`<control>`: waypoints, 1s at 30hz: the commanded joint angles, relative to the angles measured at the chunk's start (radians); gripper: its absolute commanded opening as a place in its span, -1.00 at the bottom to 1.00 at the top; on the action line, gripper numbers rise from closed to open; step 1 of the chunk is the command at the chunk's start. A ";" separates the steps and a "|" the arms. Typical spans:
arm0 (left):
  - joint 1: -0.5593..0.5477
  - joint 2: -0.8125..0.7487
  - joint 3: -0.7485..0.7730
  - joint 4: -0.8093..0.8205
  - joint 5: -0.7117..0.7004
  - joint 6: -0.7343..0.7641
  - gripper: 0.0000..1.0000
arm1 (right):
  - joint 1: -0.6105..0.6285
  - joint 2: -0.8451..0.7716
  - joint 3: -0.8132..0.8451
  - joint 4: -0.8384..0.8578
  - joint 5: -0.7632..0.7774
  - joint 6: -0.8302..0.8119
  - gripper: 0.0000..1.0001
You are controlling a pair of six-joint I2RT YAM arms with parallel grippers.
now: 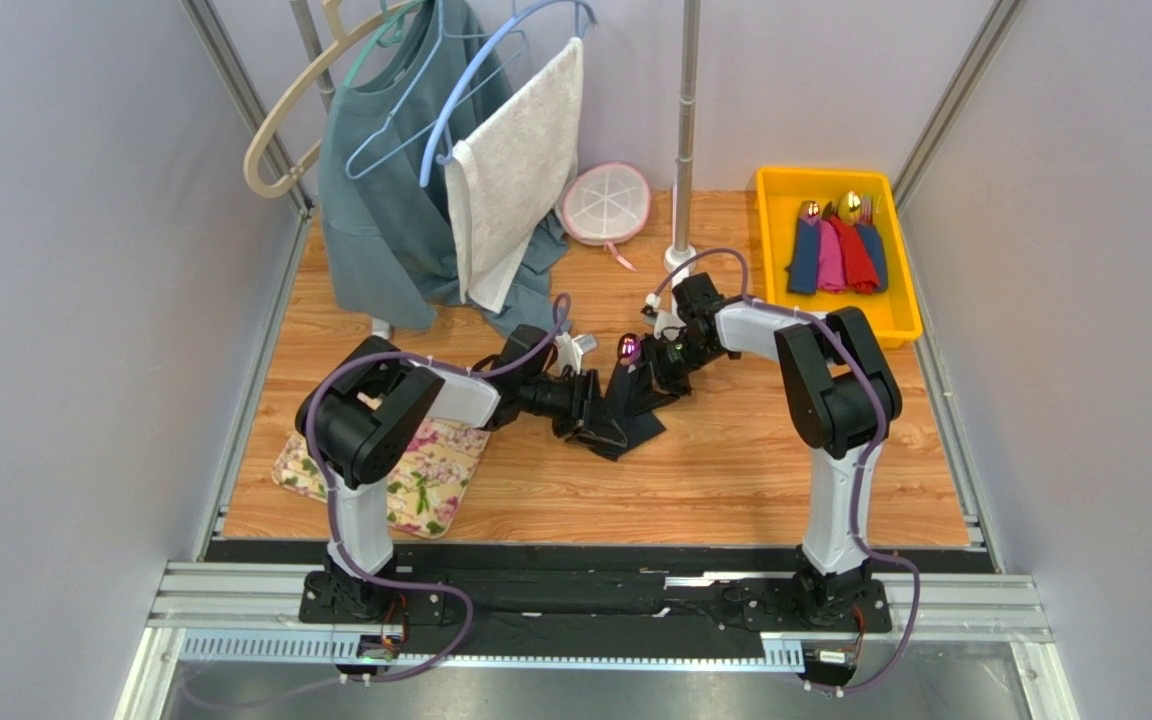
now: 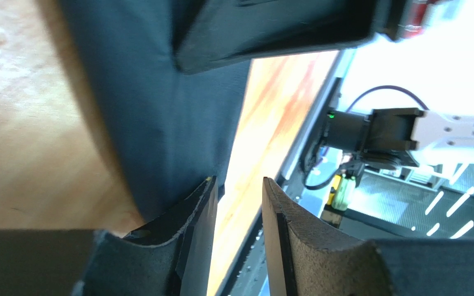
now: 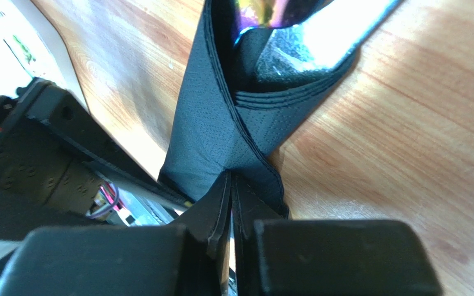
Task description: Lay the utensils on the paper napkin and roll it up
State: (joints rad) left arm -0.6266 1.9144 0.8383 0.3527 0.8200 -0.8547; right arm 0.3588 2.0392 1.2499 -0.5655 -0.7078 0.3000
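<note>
**Desk:** Overhead, where does the bundle lie?

**Photographer:** The black paper napkin [image 1: 620,431], folded around the iridescent purple-pink spoon [image 1: 629,350], lies on the wooden table [image 1: 778,480], right of the patterned floral mat [image 1: 432,480]. The left gripper [image 1: 593,393] and right gripper [image 1: 657,371] meet over it on that same side of the mat.

**Desk:** Left wrist view?

**Photographer:** The left gripper [image 2: 239,182] has its jaws apart, with table showing through the gap. One finger [image 2: 190,209] sits against the napkin's edge.

**Desk:** Right wrist?

**Photographer:** The right gripper [image 3: 231,179] has its jaws pinched together on a folded corner of the napkin, and the spoon's bowl glints inside the far end of the fold
</note>
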 commanded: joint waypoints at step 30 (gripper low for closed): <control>0.001 -0.040 -0.019 0.236 0.134 -0.049 0.24 | 0.026 0.049 0.031 -0.002 0.199 -0.226 -0.95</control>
State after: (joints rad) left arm -0.6270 1.9800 0.8116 0.6094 0.9321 -0.9596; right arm 0.3748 2.0529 1.2964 -0.6250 -0.6949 0.1699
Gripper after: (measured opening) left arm 0.630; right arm 0.041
